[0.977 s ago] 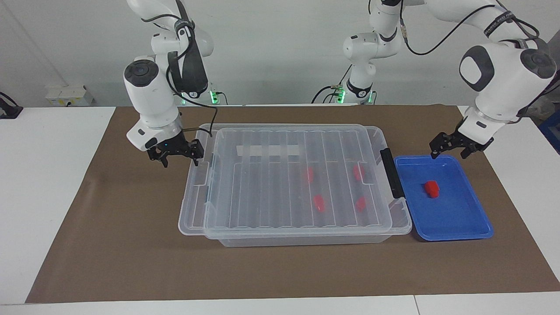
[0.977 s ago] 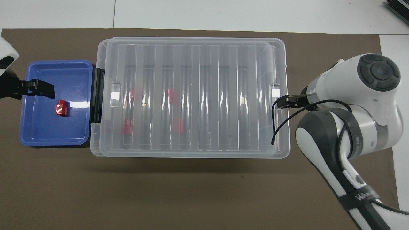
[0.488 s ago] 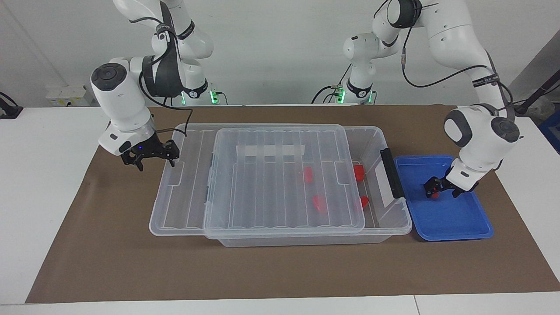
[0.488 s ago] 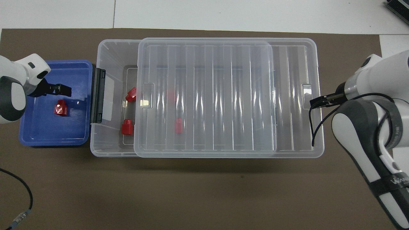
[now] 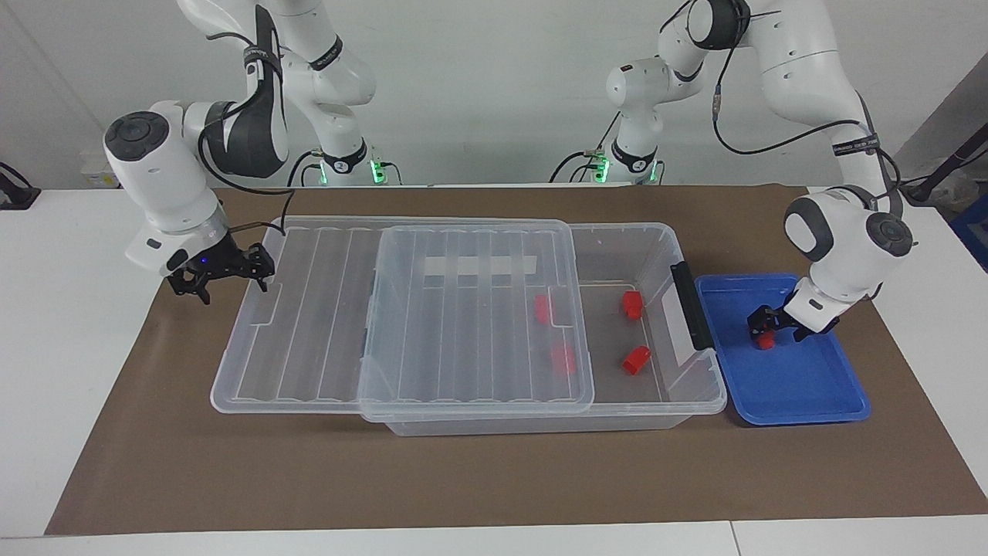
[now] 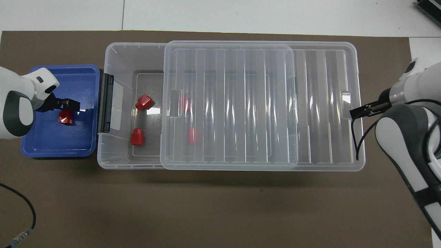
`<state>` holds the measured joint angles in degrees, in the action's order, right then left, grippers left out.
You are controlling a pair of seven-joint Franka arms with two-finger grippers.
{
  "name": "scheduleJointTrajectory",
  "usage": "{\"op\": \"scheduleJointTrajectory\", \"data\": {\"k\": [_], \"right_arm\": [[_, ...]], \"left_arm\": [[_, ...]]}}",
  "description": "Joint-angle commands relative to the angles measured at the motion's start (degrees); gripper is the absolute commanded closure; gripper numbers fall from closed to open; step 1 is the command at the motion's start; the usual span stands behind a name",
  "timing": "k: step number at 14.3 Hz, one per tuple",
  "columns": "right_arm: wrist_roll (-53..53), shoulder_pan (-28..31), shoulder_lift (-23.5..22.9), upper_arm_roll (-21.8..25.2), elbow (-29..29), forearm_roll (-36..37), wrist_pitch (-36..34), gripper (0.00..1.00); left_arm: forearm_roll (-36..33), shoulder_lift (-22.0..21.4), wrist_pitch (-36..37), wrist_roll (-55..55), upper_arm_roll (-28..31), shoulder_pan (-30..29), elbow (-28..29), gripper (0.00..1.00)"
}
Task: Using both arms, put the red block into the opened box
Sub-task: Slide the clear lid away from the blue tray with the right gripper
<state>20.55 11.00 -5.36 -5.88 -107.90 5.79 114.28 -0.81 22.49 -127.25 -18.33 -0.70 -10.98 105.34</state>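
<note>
The red block (image 5: pixel 766 341) (image 6: pixel 64 119) lies in the blue tray (image 5: pixel 803 390) (image 6: pixel 58 144). My left gripper (image 5: pixel 768 328) (image 6: pixel 70 107) is down in the tray, open, with its fingers on either side of that block. The clear box (image 5: pixel 664 408) (image 6: pixel 110 55) is open at its handle end. Its ribbed lid (image 5: pixel 463 324) (image 6: pixel 231 103) is slid toward the right arm's end. My right gripper (image 5: pixel 224 276) (image 6: pixel 358 111) is open, with one fingertip against the lid's end rim. Several red blocks (image 5: pixel 633 305) (image 6: pixel 144 102) lie inside the box, some under the lid.
A dark grey handle (image 5: pixel 691 305) (image 6: pixel 105 103) sits on the box's end next to the tray. Everything stands on a brown mat (image 5: pixel 494 479) (image 6: pixel 206 206). A black cable (image 6: pixel 20 203) hangs in the air from the left arm.
The right gripper has moved outward and the lid has slid with it, uncovering the box's handle end. The left gripper has come down from above the tray to the red block.
</note>
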Motion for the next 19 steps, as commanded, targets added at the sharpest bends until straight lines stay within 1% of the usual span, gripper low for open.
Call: {"op": "scheduleJointTrajectory", "data": {"k": [1,3,4,5,6,8,10,13,15,16,17,19], "right_arm": [[3.96,2.01,0.52,-0.53,-1.08,0.89,1.21,0.0],[5.64,2.97,0.43,-0.53,-0.99,0.89,1.65,0.0],[5.64,3.06,0.43,-0.53,-0.82,0.89,1.56,0.0],[5.64,3.07,0.17,-0.53,-0.56,0.89,1.21,0.0],[5.55,2.98,0.17,-0.53,-0.12,0.89,0.77,0.0],[4.16,2.1,0.78,-0.53,0.23,0.63,0.07,0.0],[-1.27,1.22,2.44,-0.62,0.67,0.37,-2.12,0.0],[-12.42,-2.46,5.26,-0.71,0.59,-0.16,-4.67,0.0],[-21.3,-4.75,6.67,-0.71,0.68,-0.34,-5.64,0.0],[-24.82,-5.89,7.2,-0.8,0.76,-0.69,-5.73,0.0],[-27.9,-6.94,7.46,-0.8,1.46,-1.56,-6.6,0.0],[-33.79,-8.36,6.85,-0.8,5.31,-2.36,-9.5,0.0]], "left_arm": [[-0.42,-2.28,-0.63,-1.09,-0.36,-0.71,3.37,0.24],[-0.42,-2.72,-1.6,-0.92,-0.36,-0.45,4.78,0.41],[-0.42,-2.72,-1.6,-0.83,-0.27,-0.36,5.13,0.6],[-0.42,-2.81,-1.69,-0.83,-0.36,-0.36,5.13,0.83],[-0.42,-2.81,-1.6,-0.74,-0.27,-0.18,5.13,1.0],[-0.42,-2.72,-1.16,-0.39,-0.27,-0.09,4.87,1.0],[0.28,-2.72,1.46,1.53,-0.36,0.08,2.16,1.0],[1.16,-2.54,14.17,7.15,-0.8,1.66,-8.1,1.0],[3.7,-2.63,24.54,14.68,-0.88,3.85,-16.45,1.0],[5.28,-2.72,28.42,20.55,-1.06,5.17,-19.88,1.0],[6.95,-2.72,31.5,26.79,-1.15,6.75,-22.18,1.0],[8.19,-2.81,34.16,38.66,-1.15,10.96,-23.51,1.0]]}}
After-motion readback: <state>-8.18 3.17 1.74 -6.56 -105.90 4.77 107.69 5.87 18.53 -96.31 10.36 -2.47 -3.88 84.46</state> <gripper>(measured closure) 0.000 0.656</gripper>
